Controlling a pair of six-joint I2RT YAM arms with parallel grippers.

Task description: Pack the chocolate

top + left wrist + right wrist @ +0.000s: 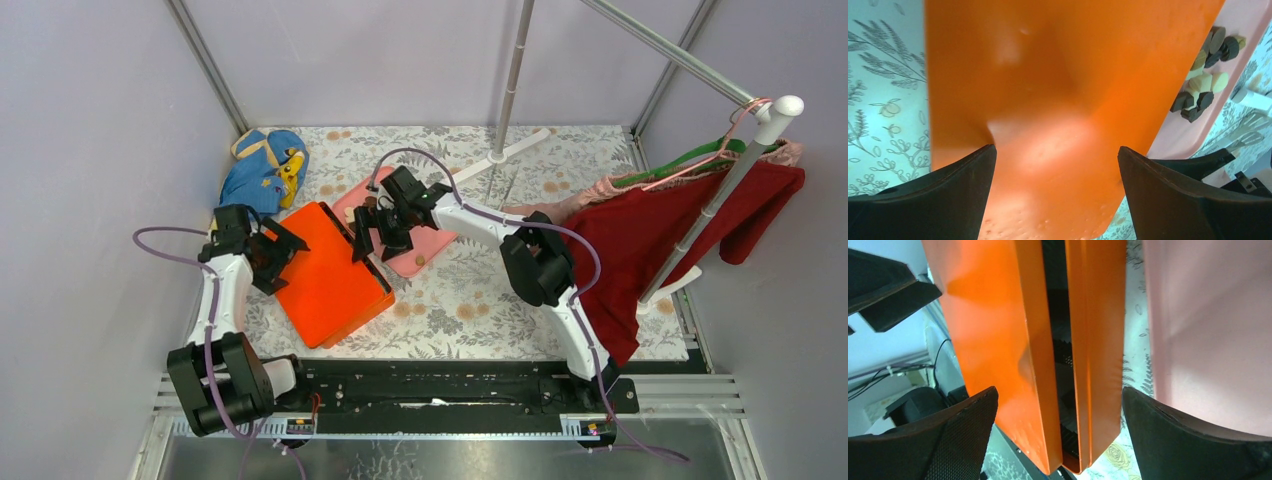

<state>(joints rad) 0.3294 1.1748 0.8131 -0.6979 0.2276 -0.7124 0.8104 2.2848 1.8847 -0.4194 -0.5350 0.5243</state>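
Pale lilac walls (90, 150) enclose a floral-clothed table (480, 310), a garment rack (720, 200) standing at right.

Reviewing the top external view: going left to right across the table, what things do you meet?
In order: blue fabric bag → flat orange box → pink plastic tray → dark red garment hanging at the right.

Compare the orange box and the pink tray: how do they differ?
The orange box is deep; the pink tray is pale and shallow. The box is almost shut, leaving a narrow gap; the tray lies open, with chocolate pieces on it. Both lie side by side on the flowered table.
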